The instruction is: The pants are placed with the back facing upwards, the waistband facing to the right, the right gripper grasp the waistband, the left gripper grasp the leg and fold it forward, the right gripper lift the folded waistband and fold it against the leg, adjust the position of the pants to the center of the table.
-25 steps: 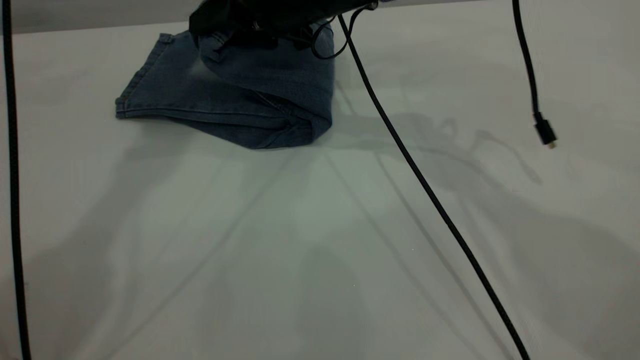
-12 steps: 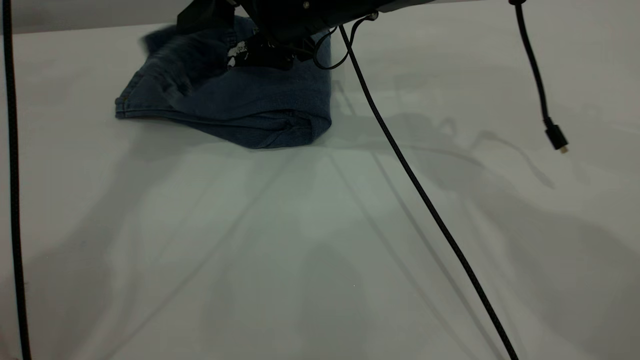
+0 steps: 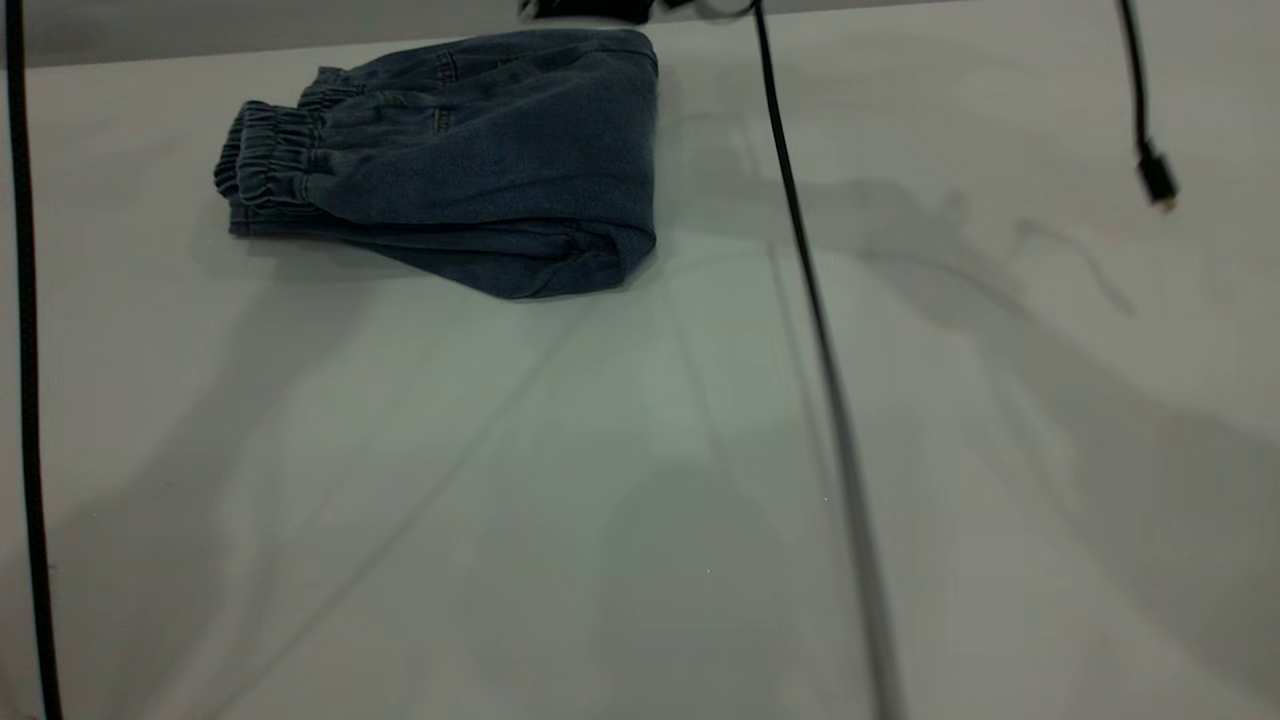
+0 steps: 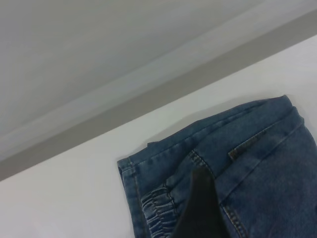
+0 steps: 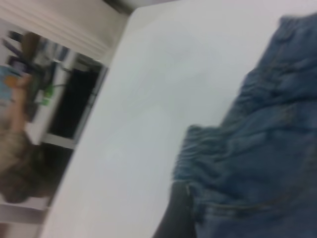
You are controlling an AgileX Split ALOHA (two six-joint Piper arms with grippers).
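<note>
Most of me is lying out of sight: in each wrist view only one dark fingertip of my left gripper (image 4: 200, 208) and of my right gripper (image 5: 174, 215) is showing over the denim, so I cannot tell how wide either is standing. The pants (image 3: 470, 165) are lying folded at the table's (image 3: 640, 480) far left, waistband (image 3: 262, 160) now turned leftward on top. A second ago my arm was covering them; it seems to be pulling away upward.
</note>
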